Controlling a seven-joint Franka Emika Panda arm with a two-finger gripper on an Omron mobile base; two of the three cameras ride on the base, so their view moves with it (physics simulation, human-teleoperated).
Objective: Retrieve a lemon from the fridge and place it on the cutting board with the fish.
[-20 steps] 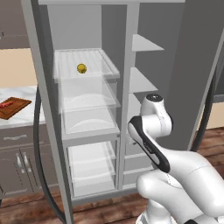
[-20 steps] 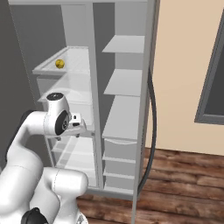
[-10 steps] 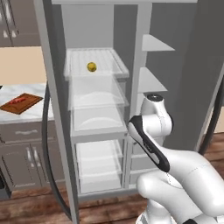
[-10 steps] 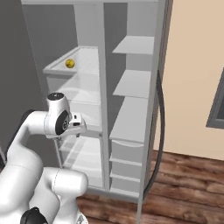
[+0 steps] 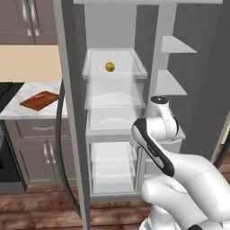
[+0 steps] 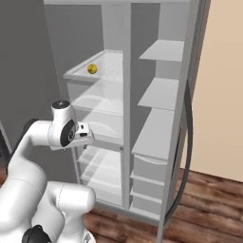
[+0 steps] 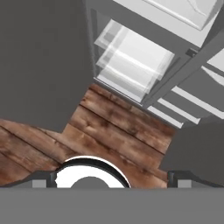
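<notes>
The lemon (image 5: 110, 67) lies alone on the upper clear shelf of the left compartment of the fridge (image 5: 72, 134), near the middle of that shelf; from the right base view it is the yellow ball (image 6: 92, 69) close to the shelf's front left corner. Both doors are open, and the long dark handle (image 6: 187, 142) hangs along the edge of the right door. Below the lemon are more clear shelves and a drawer, all without food as far as I can see.

To the left of the fridge, on the marble counter (image 5: 13, 110), is the cutting board (image 5: 39, 100) with the red fish (image 5: 41, 96) lying on it.

Compared with one second ago, the whole picture has slid: the fridge interior now stands further to the right and looks about the same size, so I judge that the base has mainly turned left, while the lemon has kept its place on its shelf. The arm keeps its folded pose, with its wrist (image 6: 78, 135) in front of the fridge, well below the lemon's shelf. The hand view looks down at the wooden floor (image 7: 109, 131) and the fridge's lower shelves.

The fingers are wide apart in the hand view, so I can tell that the pincer is open; nothing seems to be held. The reach up to the lemon is not yet begun.
</notes>
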